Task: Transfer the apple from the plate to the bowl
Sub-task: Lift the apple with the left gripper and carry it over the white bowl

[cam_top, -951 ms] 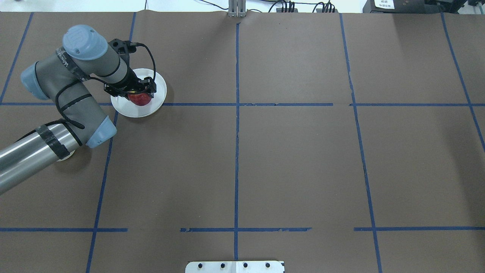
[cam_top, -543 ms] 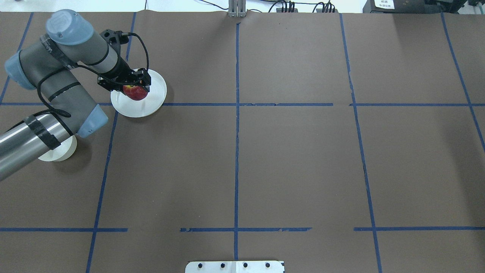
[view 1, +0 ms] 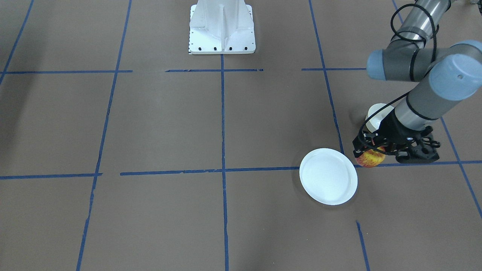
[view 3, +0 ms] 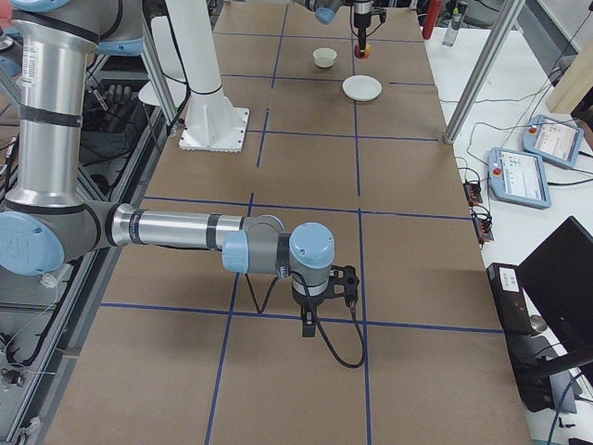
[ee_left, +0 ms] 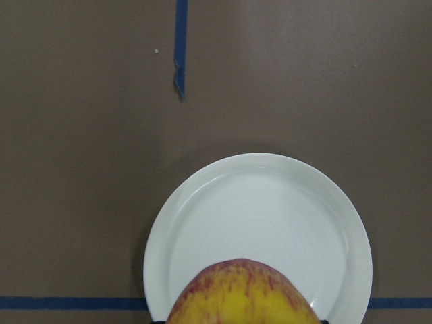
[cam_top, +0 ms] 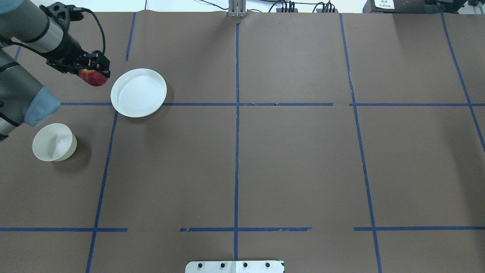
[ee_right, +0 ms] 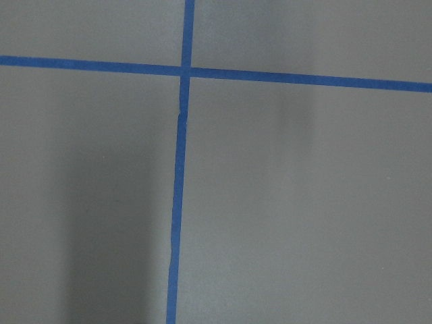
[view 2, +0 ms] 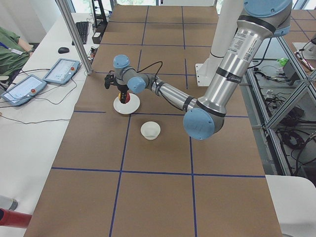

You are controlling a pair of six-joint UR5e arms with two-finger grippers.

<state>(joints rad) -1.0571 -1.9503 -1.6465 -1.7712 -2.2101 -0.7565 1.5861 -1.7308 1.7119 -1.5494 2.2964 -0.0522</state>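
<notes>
Item 1, apple [cam_top: 93, 77]: red with yellow streaks. We record it held in the air, clear of the plate, just off the plate's rim on the robot's left in the overhead view. The left wrist camera shows its yellow-red top at the bottom edge of that view, with the plate beyond.

Item 2, left gripper [cam_top: 94, 72]: we note its black fingers clamped on the apple from either side, pointing down.

Item 3, plate [cam_top: 139, 93]: round, glossy white, flat on the table, lying across a blue tape line.

Item 4, bowl [cam_top: 53, 142]: small, deep, cream-white, upright on the table. It stands apart from the plate, nearer the robot and further to its left.

Item 5, table [cam_top: 295, 151]: brown covering, divided into a grid by blue tape lines [cam_top: 237, 151].

Item 6, right gripper [view 3: 310, 320]: pointing down over the table's far end, well apart from items 1 to 4. We see it in the right side view only and cannot tell how its jaws stand.
</notes>
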